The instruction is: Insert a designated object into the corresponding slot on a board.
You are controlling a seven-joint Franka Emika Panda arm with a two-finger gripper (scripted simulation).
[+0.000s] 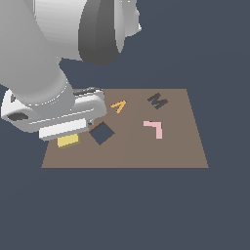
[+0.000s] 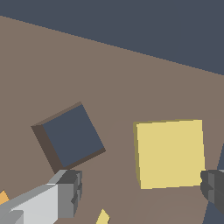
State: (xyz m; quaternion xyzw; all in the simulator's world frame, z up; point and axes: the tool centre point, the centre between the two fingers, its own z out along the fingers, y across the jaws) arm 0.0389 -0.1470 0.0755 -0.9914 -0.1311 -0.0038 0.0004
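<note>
The yellow square block (image 2: 170,153) lies flat on the brown board (image 2: 113,78), beside the dark navy square hole (image 2: 70,136), which is turned like a diamond. My gripper (image 2: 140,189) is open just above the board. One finger (image 2: 65,192) is near the hole's corner and the other finger (image 2: 214,186) is at the block's corner. The block's near edge lies between them, and neither finger visibly touches it. In the exterior view the hand covers most of the block (image 1: 67,140), which sits to the left of the hole (image 1: 101,133).
On the board (image 1: 180,151) are an orange letter A (image 1: 118,106), a dark letter M (image 1: 157,101) and a pink L shape (image 1: 154,128). A small yellow tip (image 2: 103,217) and an orange tip (image 2: 3,197) show at the wrist view's edge. The arm's big white links fill the exterior view's upper left.
</note>
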